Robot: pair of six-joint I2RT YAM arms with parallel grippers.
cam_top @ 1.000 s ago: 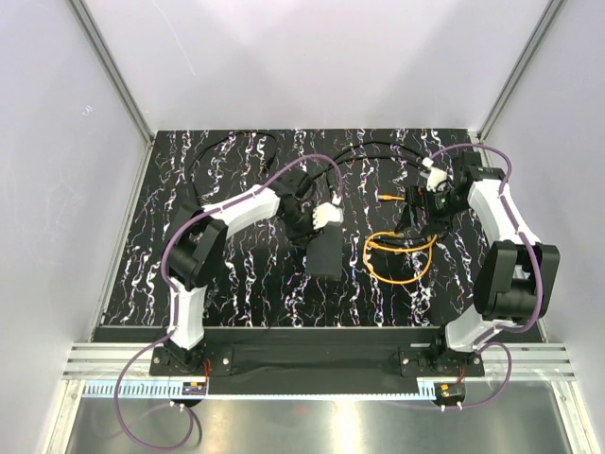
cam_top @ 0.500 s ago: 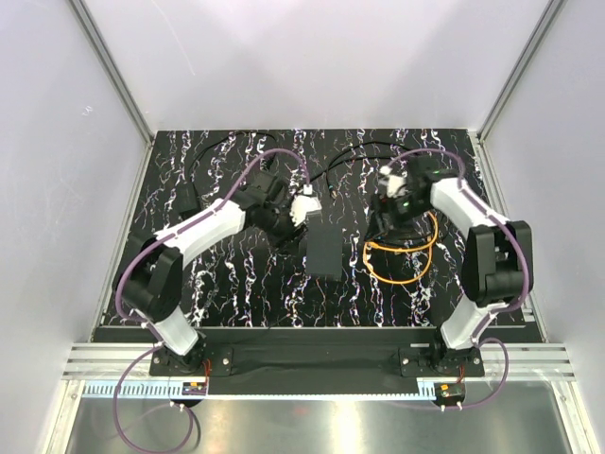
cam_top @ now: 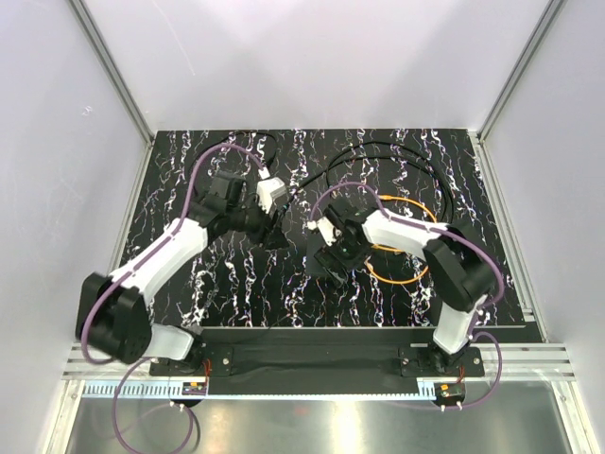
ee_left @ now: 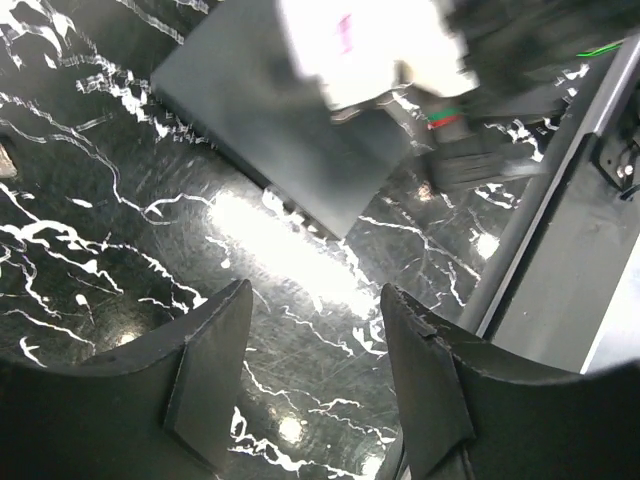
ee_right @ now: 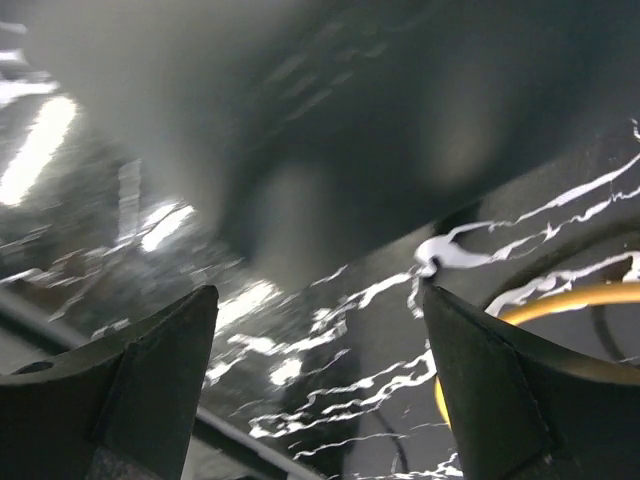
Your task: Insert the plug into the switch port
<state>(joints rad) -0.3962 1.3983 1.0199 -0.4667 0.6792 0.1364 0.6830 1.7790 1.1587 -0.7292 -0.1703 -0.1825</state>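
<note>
Right pincer, spread empty, hovers over the flat matte-black rectangular box; bright orange coiled cable lies just rightward

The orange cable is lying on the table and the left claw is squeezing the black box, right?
Not quite. The orange cable does lie on the table, but the left gripper is open and empty. The black box sits beyond its fingertips, untouched by them. The left wrist view shows this.
</note>
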